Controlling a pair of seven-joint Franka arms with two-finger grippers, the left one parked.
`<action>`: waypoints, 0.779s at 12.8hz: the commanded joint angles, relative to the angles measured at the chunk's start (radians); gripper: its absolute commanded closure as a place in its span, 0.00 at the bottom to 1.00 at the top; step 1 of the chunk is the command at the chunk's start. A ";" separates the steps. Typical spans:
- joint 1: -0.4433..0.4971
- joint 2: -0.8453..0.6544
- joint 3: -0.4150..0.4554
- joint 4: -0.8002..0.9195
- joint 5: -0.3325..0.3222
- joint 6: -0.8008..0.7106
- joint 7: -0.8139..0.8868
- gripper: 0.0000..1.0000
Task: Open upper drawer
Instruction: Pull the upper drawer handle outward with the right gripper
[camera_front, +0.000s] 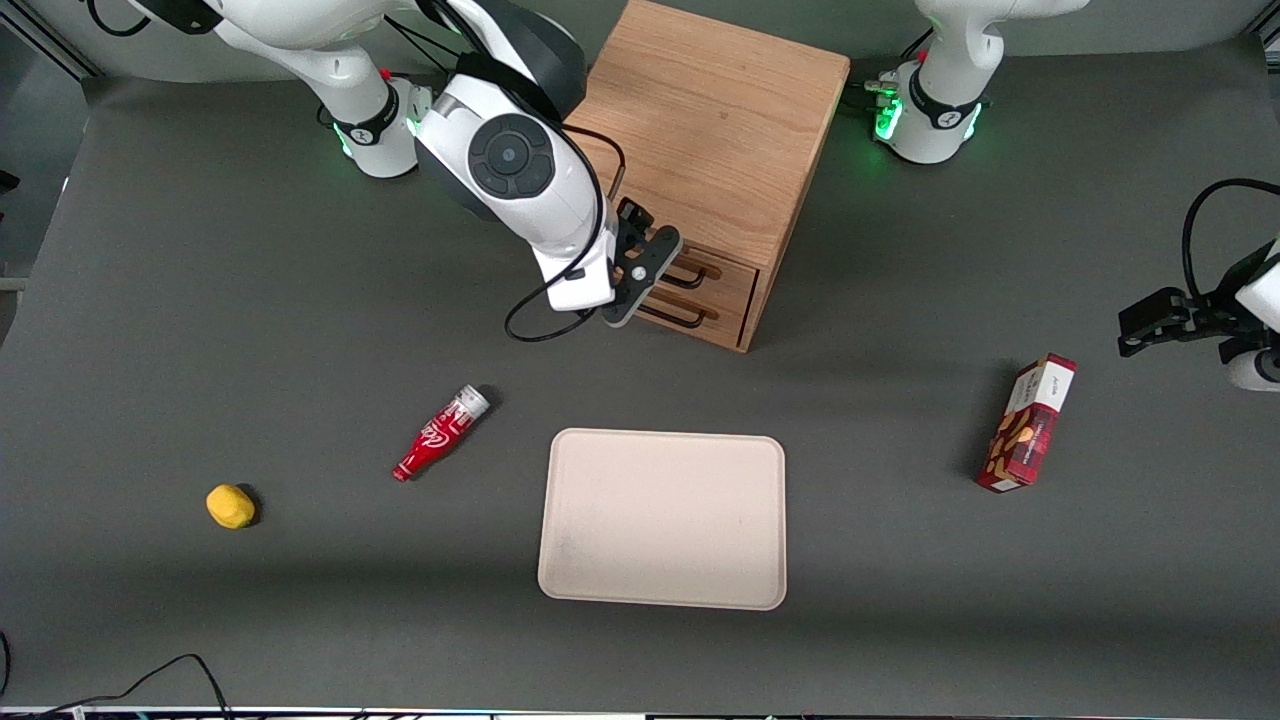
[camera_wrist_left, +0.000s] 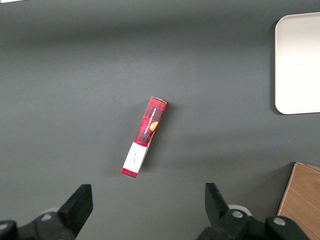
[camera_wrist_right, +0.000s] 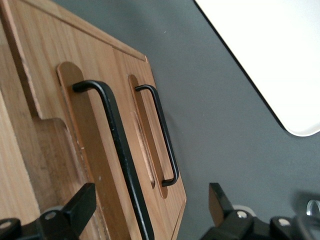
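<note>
The wooden box cabinet (camera_front: 710, 120) stands farther from the front camera than the tray. Its upper drawer (camera_front: 728, 266) looks shut, with a thin black wire handle (camera_front: 692, 272). The lower drawer (camera_front: 722, 306) sits under it. My right gripper (camera_front: 645, 272) is right in front of the drawer fronts, at handle height. In the right wrist view the gripper (camera_wrist_right: 147, 212) is open. The upper drawer's handle (camera_wrist_right: 117, 155) runs between the two fingers without being touched. The lower handle (camera_wrist_right: 162, 135) lies beside it.
A beige tray (camera_front: 662, 518) lies nearer the front camera than the cabinet; it also shows in the right wrist view (camera_wrist_right: 270, 55). A red bottle (camera_front: 440, 432) and a yellow lump (camera_front: 230, 506) lie toward the working arm's end. A red box (camera_front: 1028, 424) lies toward the parked arm's end.
</note>
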 joint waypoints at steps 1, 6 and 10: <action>-0.001 0.015 0.008 0.000 -0.048 0.004 -0.040 0.00; 0.006 0.055 0.005 -0.030 -0.089 0.118 -0.054 0.00; 0.008 0.067 -0.035 -0.027 -0.114 0.153 -0.127 0.00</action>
